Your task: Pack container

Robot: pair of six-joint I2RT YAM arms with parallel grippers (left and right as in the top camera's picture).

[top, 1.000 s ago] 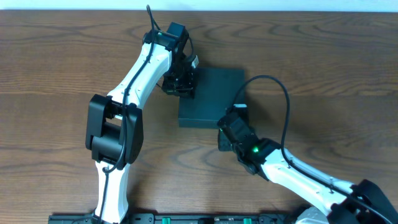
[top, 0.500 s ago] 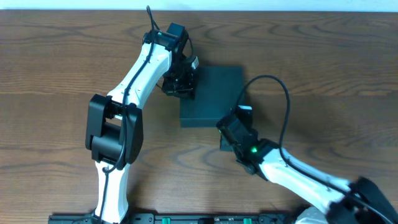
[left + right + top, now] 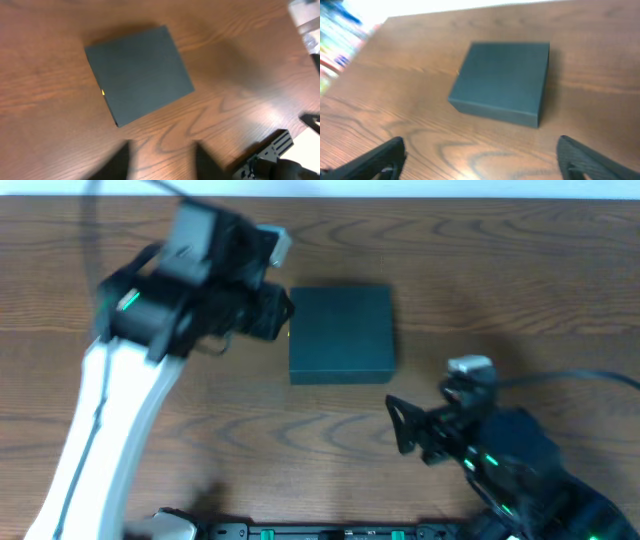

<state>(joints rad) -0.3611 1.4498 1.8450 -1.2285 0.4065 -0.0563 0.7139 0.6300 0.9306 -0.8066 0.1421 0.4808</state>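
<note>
The container lay shut mid-frame; I judged packing finished. Left gripper and right gripper gaped empty; only parking remained.

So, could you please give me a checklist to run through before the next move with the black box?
1. Shut: ok; the container lies closed and flat on the table.
2. Left fingers clear: ok; open, empty, apart from the container.
3. Right fingers clear: ok; spread wide, empty, apart from it.
4. Contents inside: cannot tell; the closed container hides them.
5. Edges seated all round: cannot tell; a yellow speck shows at one edge.
</note>
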